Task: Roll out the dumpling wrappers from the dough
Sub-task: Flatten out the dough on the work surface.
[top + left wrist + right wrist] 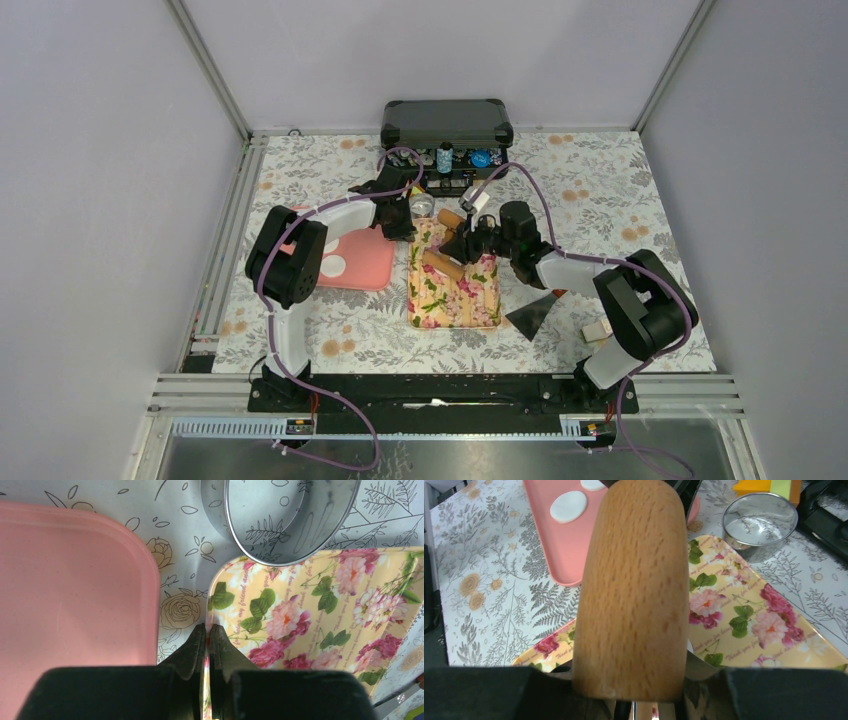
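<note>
So the left gripper (206,628) is closed right down, pinching the left rim of the yellow rectangular tray with pink roses (320,605). You can see a sliver of the tray's edge squeezed between the two fingers. Just to its left sits the pink plastic tray (75,590), beside the flowered one but not touching it.

The right gripper (631,702) is partly open, with its fingers clamped round a thick wooden rolling pin (634,585). In the top view the pin (443,264) is over the far end of the flowered tray (455,300). It's held up above the tray, not resting on it.

The dumpling wrappers (568,506) are on the pink tray, as flat white discs. The right wrist view shows one whole disc, and a second is cut off by the top edge. From above, two white (333,266) discs show beside the left arm, which covers part of that tray.

A round silver metal tin (760,525) stands on the table just past the far edge of the flowered tray.

The pin fills the middle of the right wrist view, so anything on the tray beneath it is hidden. The right fingers themselves are just dark blur at the bottom of the frame.
</note>
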